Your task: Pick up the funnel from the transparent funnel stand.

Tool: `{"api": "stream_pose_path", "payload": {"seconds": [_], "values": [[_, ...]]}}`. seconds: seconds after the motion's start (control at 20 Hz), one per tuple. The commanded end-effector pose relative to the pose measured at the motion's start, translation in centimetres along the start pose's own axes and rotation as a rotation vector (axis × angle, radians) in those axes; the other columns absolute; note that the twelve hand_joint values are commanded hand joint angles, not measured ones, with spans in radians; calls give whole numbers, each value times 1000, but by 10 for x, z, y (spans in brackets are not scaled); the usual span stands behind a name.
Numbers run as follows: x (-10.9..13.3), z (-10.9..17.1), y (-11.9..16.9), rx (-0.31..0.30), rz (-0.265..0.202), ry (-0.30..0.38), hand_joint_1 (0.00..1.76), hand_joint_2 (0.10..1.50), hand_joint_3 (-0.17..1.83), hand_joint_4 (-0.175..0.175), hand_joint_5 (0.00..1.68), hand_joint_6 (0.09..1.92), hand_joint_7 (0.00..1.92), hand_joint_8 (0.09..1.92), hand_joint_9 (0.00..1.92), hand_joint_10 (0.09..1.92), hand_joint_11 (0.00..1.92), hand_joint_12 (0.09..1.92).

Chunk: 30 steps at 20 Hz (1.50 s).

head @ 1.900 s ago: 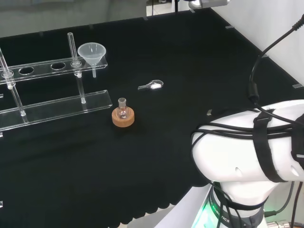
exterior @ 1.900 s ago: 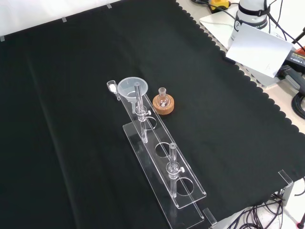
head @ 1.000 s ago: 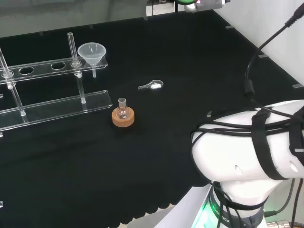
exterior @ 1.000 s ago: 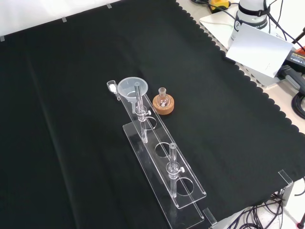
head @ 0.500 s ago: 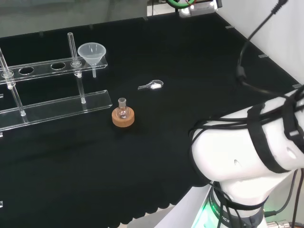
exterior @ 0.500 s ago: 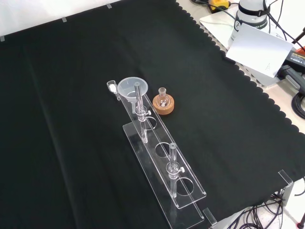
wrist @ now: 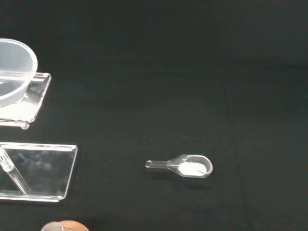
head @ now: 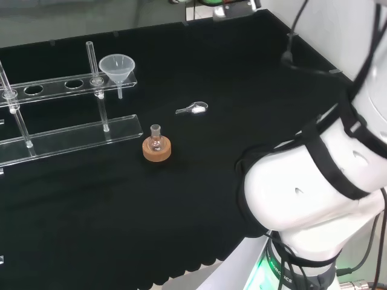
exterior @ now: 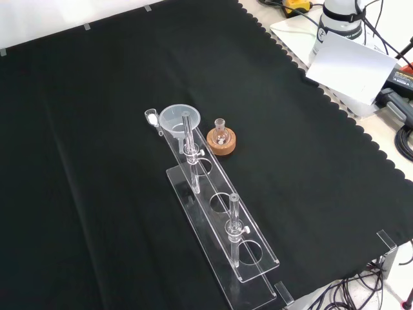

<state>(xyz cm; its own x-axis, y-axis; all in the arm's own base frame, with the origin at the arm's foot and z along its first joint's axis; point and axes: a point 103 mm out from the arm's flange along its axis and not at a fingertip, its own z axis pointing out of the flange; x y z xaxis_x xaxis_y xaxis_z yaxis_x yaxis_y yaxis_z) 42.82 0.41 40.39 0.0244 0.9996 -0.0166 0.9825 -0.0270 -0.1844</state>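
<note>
Black cloth covers the bench. From the head view we find the funnel [head: 117,67] seated in the end hole of the transparent funnel stand [head: 60,115], with a small flask on a cork ring [head: 156,149] near the stand's end. From the front view, a little glass scoop [exterior: 152,118] lies just beyond that end. From the wrist view, the funnel's rim is cut off at the edge. We judge this the approach step; next, the hand must reach the funnel. We cannot tell the hand's state.
</note>
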Motion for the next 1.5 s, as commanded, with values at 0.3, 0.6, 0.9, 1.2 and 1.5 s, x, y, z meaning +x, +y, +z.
{"api": "stream_pose_path", "payload": {"seconds": [0.3,0.6,0.9,1.2,1.5], "values": [[86,34,45,62,-156,-15,0,1118,394,-4,179,87,18,452,201,667,197,1350],[95,51,58,92,-141,-16,0,1110,385,-6,179,87,30,466,212,673,196,1354],[102,62,66,104,-144,-31,63,1075,340,-7,174,87,40,512,222,698,170,1379],[111,69,72,146,-106,-72,277,948,264,-11,204,87,21,598,233,741,166,1422],[125,75,77,210,-94,-91,419,833,199,-30,140,87,0,550,179,815,184,1473]]}}
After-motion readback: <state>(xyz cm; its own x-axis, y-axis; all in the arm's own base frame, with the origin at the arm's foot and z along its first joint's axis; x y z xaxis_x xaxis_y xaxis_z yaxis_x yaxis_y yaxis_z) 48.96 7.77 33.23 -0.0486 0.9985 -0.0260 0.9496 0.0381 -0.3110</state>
